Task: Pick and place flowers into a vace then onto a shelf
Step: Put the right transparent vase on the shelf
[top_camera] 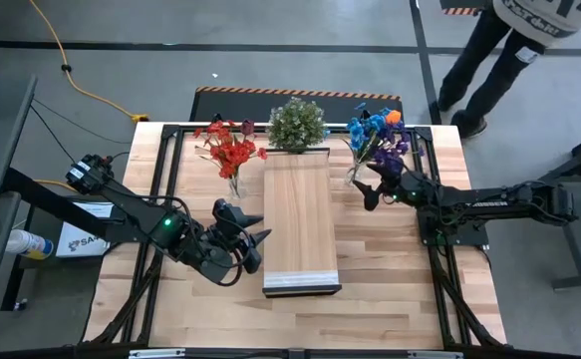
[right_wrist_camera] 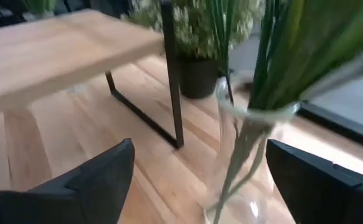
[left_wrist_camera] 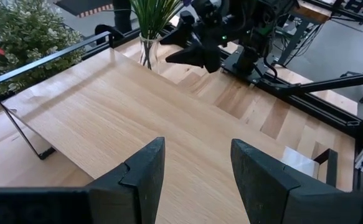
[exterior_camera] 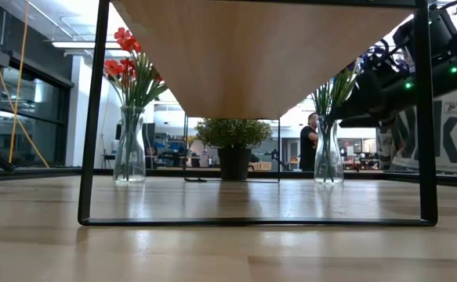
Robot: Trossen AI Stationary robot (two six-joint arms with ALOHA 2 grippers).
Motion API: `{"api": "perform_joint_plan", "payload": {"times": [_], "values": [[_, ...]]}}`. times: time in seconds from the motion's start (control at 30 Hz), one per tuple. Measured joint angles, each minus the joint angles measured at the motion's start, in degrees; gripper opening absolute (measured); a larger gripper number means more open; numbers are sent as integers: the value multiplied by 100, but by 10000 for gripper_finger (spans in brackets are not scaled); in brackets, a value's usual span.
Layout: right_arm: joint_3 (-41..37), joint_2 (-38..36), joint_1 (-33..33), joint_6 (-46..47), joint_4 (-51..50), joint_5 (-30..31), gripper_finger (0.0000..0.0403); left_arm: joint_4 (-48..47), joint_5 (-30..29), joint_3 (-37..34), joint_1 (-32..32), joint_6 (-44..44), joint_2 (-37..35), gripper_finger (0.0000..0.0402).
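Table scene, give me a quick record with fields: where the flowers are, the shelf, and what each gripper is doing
red flowers: in a glass vase left of the shelf
blue and purple flowers: in a second vase, right of shelf
shelf top: bare
left gripper: open, at shelf's left edge
right gripper: open, beside second vase

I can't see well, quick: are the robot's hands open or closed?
Left gripper: open, empty, beside the shelf.
Right gripper: open, beside the glass vase.
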Motion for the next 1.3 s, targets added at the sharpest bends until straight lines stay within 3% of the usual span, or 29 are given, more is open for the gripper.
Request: {"api": "perform_joint_plan", "payload": {"times": [0.5, 0.8, 1.3], "values": [[0, 0, 1, -157, 276, -628, 367, -8, 5, 1, 0, 0, 0, 215], [0, 0, -2, -59, -44, 166, 367, -27, 12, 0, 0, 0, 0, 215], [0, 11, -4, 148, 1, 429, 367, -66, 0, 0, 0, 0, 0, 215]]}}
